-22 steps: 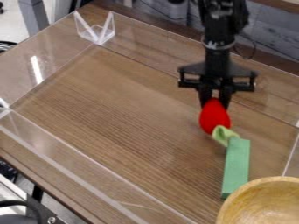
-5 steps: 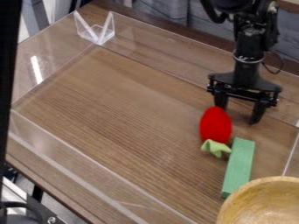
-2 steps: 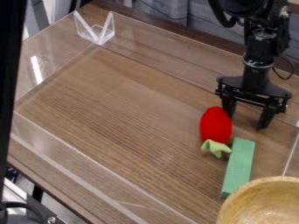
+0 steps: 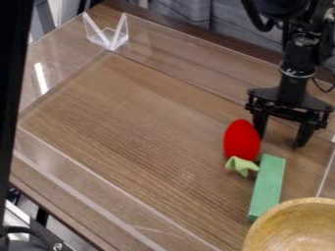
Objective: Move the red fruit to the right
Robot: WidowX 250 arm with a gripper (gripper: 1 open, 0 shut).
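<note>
Perhaps a lab: robot arm, wooden tabletop.

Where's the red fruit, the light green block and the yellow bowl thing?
Red fruit (image 4: 241, 139): camera view, on its red body.
Light green block (image 4: 267, 185): camera view, on its flat top face.
Yellow bowl (image 4: 296, 233): camera view, inside wall; the picture's edge cuts it off.

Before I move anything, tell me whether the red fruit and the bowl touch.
Apart. The camera view shows the light green block between the red fruit and the bowl.
</note>
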